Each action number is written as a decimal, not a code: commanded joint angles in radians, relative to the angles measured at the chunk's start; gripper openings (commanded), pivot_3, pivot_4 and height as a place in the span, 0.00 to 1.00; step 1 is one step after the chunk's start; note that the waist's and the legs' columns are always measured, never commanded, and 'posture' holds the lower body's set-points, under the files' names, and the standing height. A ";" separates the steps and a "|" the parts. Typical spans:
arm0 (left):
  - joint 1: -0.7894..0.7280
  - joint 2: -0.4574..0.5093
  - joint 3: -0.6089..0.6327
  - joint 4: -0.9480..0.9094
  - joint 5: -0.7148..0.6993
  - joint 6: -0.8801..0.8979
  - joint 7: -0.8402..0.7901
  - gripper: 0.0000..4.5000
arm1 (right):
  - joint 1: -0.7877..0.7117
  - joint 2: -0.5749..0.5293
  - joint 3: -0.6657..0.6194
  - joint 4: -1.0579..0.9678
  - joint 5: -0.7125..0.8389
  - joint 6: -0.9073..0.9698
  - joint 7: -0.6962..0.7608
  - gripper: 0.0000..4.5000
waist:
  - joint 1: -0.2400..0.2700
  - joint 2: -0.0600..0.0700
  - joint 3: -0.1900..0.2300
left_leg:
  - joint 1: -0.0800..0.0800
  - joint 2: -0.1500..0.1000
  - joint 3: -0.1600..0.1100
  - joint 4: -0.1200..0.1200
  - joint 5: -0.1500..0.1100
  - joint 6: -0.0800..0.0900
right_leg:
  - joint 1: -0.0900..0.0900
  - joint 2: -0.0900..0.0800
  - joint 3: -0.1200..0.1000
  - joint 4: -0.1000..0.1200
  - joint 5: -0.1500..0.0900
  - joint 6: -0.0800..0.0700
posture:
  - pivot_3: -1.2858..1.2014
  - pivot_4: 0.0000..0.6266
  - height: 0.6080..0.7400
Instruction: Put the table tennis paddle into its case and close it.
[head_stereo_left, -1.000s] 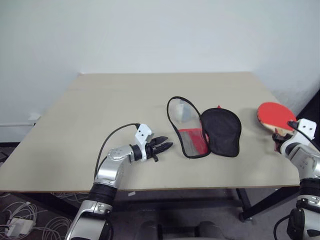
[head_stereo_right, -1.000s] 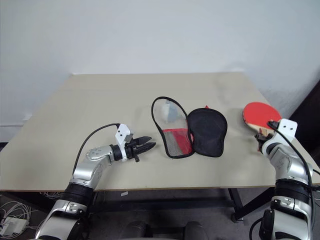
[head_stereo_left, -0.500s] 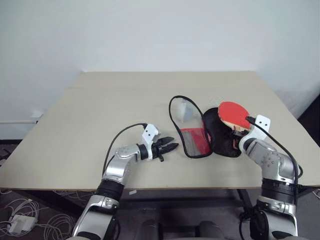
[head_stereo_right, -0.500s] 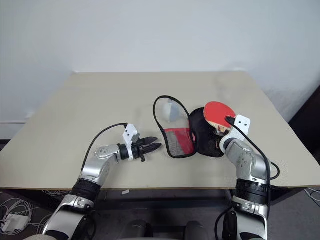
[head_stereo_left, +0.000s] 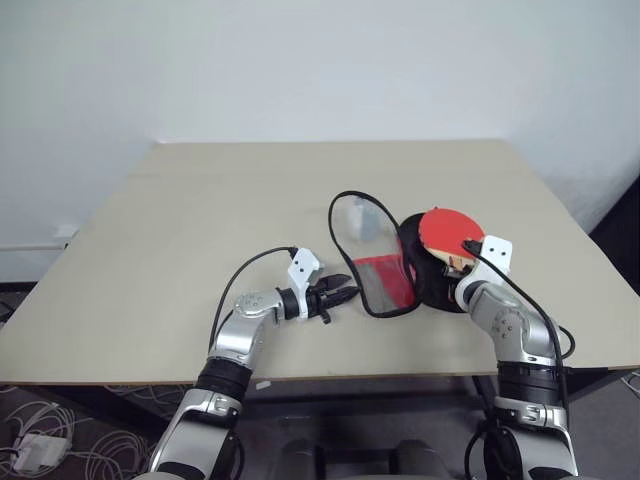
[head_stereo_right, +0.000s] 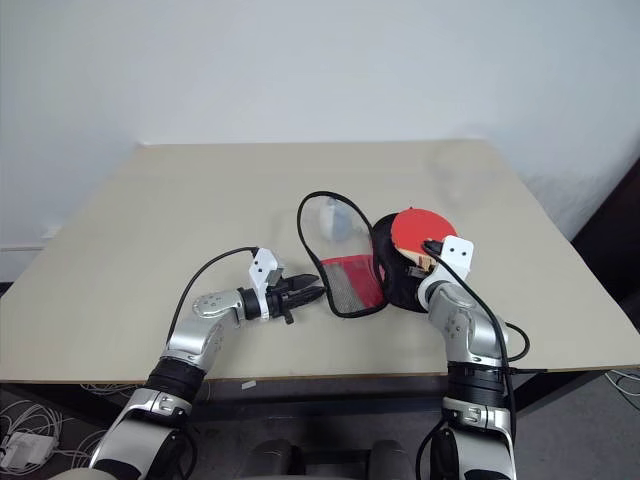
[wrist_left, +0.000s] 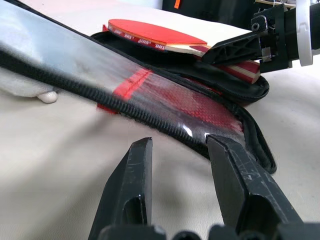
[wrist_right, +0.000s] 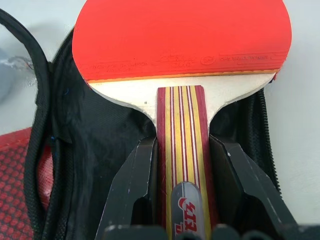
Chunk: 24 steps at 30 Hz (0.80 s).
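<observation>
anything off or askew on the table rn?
Nothing stands out. The case lies unzipped and spread flat on the table; the right pincer holds the table tennis paddle by its handle, level over the black-lined half. Left pincer is open beside the clear flap.

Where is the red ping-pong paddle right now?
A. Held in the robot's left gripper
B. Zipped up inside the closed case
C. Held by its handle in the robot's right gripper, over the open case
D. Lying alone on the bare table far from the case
C: the right gripper clamps the paddle by its striped handle, with the red face over the black lining of the open case.
</observation>
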 joint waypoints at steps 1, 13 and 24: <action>-0.020 0.000 0.012 -0.026 -0.003 -0.019 -0.001 0.39 | -0.016 0.024 0.034 -0.022 0.006 -0.009 0.034 0.25 | 0.000 0.000 0.000 | 0.000 0.000 0.000 0.000 0.000 0.000 | 0.000 0.000 0.000 0.000 0.000 0.000 | 0.52 0.00 0.91; -0.013 0.009 0.015 -0.034 -0.002 -0.011 0.005 0.39 | 0.041 0.031 0.100 -0.101 -0.033 0.003 0.057 0.25 | 0.000 0.000 0.000 | 0.000 0.000 0.000 0.000 0.000 0.000 | 0.000 0.000 0.000 0.000 0.000 0.000 | 0.52 0.00 0.91; -0.016 0.010 0.012 -0.033 -0.001 0.000 0.006 0.39 | 0.079 0.017 0.205 -0.137 -0.120 -0.023 0.078 0.25 | 0.000 0.000 0.000 | 0.000 0.000 0.000 0.000 0.000 0.000 | 0.000 0.000 0.000 0.000 0.000 0.000 | 0.52 0.00 0.91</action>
